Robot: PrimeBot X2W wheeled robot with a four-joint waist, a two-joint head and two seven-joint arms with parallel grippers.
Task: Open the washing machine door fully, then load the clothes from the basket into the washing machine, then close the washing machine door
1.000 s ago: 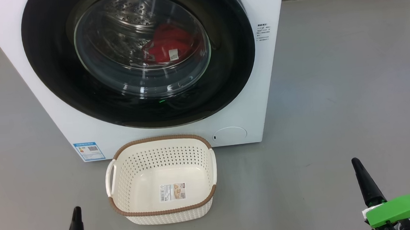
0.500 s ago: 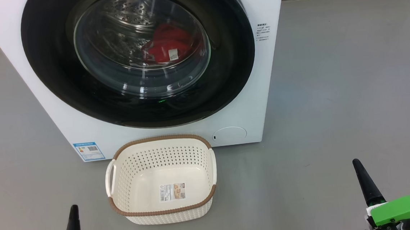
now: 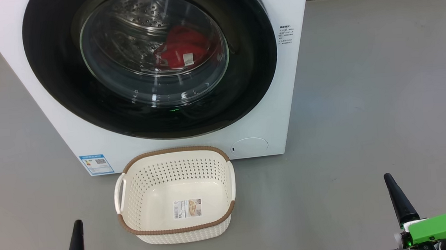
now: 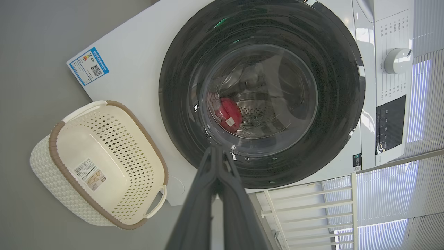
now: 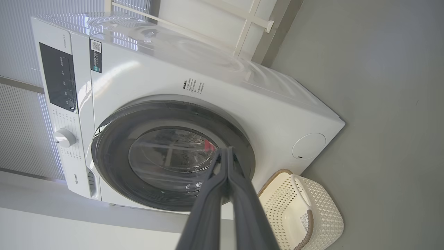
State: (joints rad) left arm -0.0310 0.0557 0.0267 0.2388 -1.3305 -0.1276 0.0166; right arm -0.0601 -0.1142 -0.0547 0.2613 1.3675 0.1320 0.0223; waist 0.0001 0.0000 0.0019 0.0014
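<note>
Looks pretty much done: the bright red garment point(image 3: 180, 49) sits inside the big white front-loading washer point(image 3: 91, 146) behind its closed glossy black round door point(image 3: 58, 73), the cream perforated plastic basket point(image 3: 174, 151) is empty out front, and the left gripper point(image 3: 78, 225) and right gripper point(image 3: 387, 178) are both pinched together, holding nothing.

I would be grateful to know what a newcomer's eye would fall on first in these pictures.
The large round glossy black door with its bulging glass window, shut on the white boxy washing machine, with a bright red garment in the drum behind the glass. Next, the cream perforated plastic basket with a brown rim, empty on the grey floor before the machine.
</note>
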